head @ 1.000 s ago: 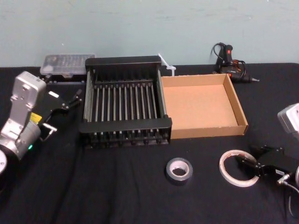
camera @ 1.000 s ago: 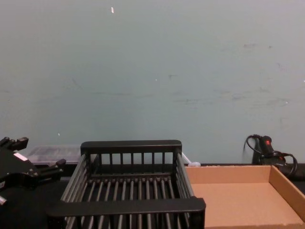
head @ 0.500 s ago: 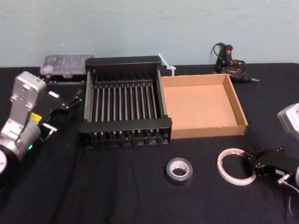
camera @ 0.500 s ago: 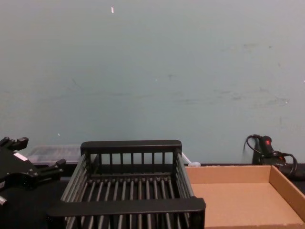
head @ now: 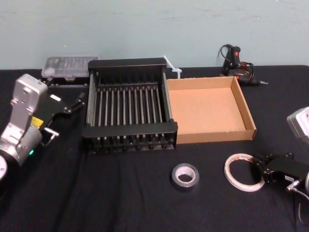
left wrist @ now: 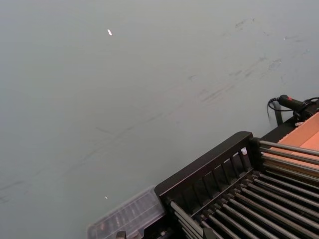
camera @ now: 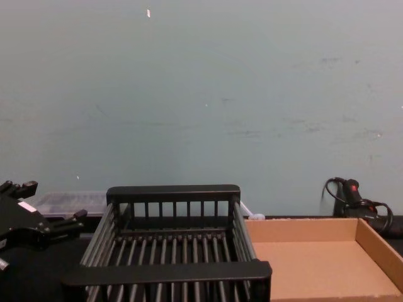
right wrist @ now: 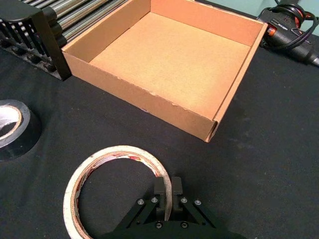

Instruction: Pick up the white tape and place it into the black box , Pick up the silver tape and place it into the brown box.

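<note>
Pinching the wall of the white tape (right wrist: 119, 149), the right gripper (right wrist: 168, 191) has one finger inside the ring and one outside, pressed together on the band. The roll lies flat on the table (right wrist: 279, 124), just in front of the brown box (head: 212, 135), with the silver tape (right wrist: 25, 134) to its left. Judged light and thin-walled, the ring will likely flex; grip across the wall, not across the diameter. The left gripper (head: 65, 116) idles, fingers spread, beside the black box (head: 130, 129).
</note>
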You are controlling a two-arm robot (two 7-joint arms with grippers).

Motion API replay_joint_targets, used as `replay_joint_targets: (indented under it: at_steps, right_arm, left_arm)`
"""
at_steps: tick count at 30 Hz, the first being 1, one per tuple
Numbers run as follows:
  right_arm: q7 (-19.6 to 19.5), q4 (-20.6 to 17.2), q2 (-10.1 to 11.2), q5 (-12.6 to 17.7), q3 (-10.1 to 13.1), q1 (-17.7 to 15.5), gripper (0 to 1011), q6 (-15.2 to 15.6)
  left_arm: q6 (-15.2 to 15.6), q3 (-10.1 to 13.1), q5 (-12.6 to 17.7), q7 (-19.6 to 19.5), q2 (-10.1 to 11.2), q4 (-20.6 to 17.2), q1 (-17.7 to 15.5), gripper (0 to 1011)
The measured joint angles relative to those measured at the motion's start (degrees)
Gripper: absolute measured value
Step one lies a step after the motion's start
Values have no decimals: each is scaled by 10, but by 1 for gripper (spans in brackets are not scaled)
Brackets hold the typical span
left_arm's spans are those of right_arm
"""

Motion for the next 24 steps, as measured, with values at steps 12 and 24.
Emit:
replay_joint_targets:
  at_steps: [12, 24]
  right_arm:
    - [11, -12, 0, 11, 11, -5, 87, -11]
    - [5, -27, -12, 35, 21, 10, 87, -16]
  left_arm:
    - [0, 0, 0, 0, 0, 0, 0, 1001]
    - [0, 0, 0, 0, 0, 0, 0, 1001]
